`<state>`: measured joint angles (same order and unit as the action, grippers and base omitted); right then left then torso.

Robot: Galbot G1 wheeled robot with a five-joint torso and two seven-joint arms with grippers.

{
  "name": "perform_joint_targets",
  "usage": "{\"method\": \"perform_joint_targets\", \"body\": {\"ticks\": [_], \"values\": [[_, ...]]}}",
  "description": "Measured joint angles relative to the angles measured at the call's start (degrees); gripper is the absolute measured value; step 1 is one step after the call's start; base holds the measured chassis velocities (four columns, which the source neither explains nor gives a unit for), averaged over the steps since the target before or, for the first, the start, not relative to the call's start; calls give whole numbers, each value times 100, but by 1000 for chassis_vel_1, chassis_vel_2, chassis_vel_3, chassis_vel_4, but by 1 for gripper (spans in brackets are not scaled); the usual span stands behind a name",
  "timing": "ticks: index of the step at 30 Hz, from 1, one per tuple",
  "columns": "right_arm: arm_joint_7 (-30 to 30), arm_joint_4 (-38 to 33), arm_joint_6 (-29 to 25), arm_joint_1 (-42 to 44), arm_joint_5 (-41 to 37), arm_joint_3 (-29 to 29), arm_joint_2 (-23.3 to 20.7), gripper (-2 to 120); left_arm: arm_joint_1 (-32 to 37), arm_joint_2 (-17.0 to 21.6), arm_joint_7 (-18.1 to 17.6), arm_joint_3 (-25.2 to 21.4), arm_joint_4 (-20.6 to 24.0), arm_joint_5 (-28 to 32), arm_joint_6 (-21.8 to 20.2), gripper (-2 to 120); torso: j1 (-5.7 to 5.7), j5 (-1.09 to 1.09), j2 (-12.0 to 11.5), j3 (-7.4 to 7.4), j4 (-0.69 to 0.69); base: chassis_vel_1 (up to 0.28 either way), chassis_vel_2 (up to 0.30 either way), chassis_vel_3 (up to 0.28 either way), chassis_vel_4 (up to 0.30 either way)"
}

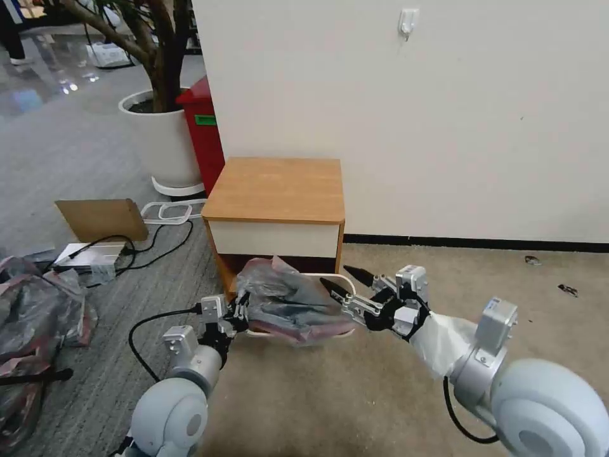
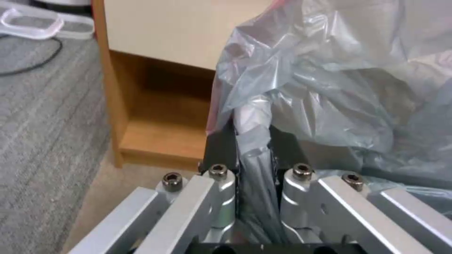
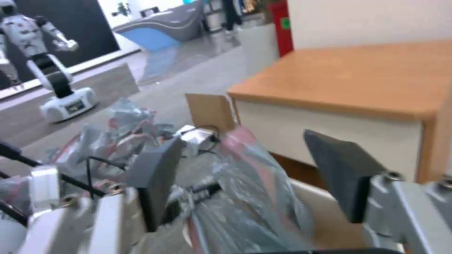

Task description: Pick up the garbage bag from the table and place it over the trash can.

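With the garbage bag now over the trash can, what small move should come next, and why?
Probably the right pincer should close on the garbage bag's near edge and draw it toward the free rim of the trash can. It is open beside the bag, while the left pincer is shut on the opposite side; the bag is bunched, not spread.

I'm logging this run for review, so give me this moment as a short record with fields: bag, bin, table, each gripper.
garbage bag: off the table, bunched over the trash can's opening
trash can: on the brown floor in front of the table, rim partly covered by the bag
table: top bare
left gripper: shut on a fold of the bag at the can's left side
right gripper: open, at the bag's right edge above the rim
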<state>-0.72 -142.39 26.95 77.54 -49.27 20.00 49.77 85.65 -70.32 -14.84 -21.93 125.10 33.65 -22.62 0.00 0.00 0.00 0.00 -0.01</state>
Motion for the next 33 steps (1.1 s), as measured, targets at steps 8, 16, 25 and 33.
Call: {"method": "perform_joint_targets", "body": {"ticks": [8,16,25,33], "values": [[-230,612,-77,-777,1306,-896,238,98,30,9,21,83,1,-627,35,8,0,-1,0,0,0,0,0,0,0],[-56,1384,6,-1331,2639,-1901,639,99,40,-48,143,148,116,-1091,110,8,0,0,0,0,1,0,0,0,0],[-8,1574,-236,-1254,3207,-1993,592,77,83,-159,183,122,192,-1164,160,8,0,0,0,0,0,0,0,0,0],[-26,1549,-406,-1207,3423,-1998,595,49,128,-165,192,100,232,-1153,167,8,0,0,0,0,0,0,0,0,0]]}}
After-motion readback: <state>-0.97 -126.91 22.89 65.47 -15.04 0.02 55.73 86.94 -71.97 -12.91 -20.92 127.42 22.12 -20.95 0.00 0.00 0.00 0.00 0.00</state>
